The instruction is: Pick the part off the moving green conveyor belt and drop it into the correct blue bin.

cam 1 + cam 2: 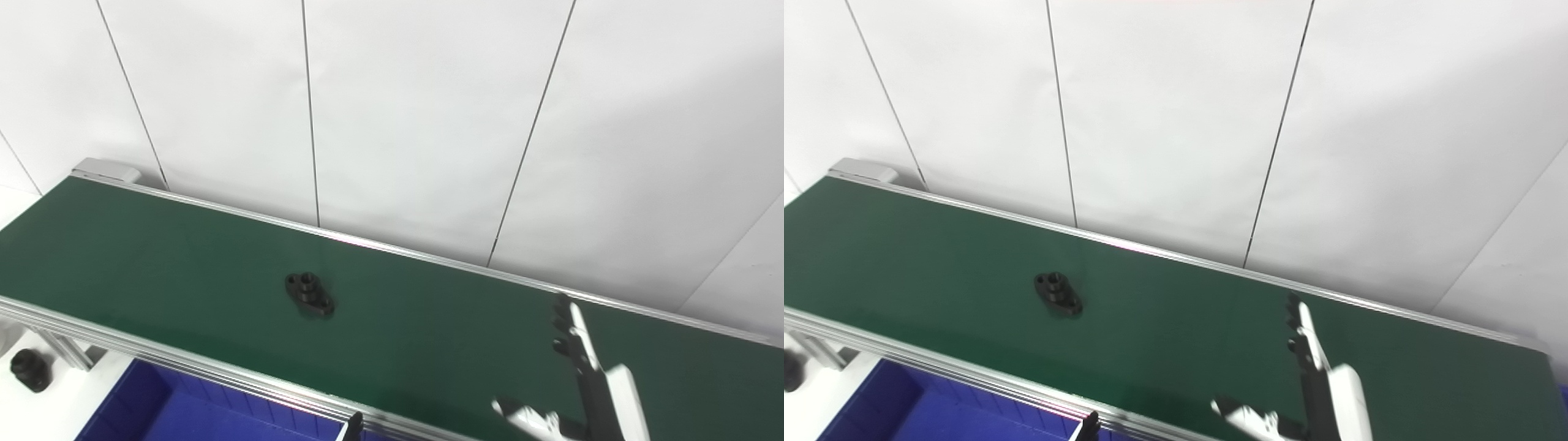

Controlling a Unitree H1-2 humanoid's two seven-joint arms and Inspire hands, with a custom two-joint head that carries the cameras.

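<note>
A black flanged part [309, 294] with holes lies on the green conveyor belt [153, 257], left of the belt's middle. My right hand [585, 383] is over the belt's near right side, well to the right of the part. Its fingers [566, 318] point up and away, the thumb [520, 416] is spread to the left, and it holds nothing. A blue bin [184, 407] sits below the belt's near rail at the lower left. A small black-and-white tip [352, 427] at the bottom edge seems to be my left hand; the rest is out of view.
The belt's aluminium rails [184, 361] run along both long sides, with a white panelled wall [429, 122] close behind. A black knob-like piece [29, 369] sits on the white surface at the far left, beside the frame's legs.
</note>
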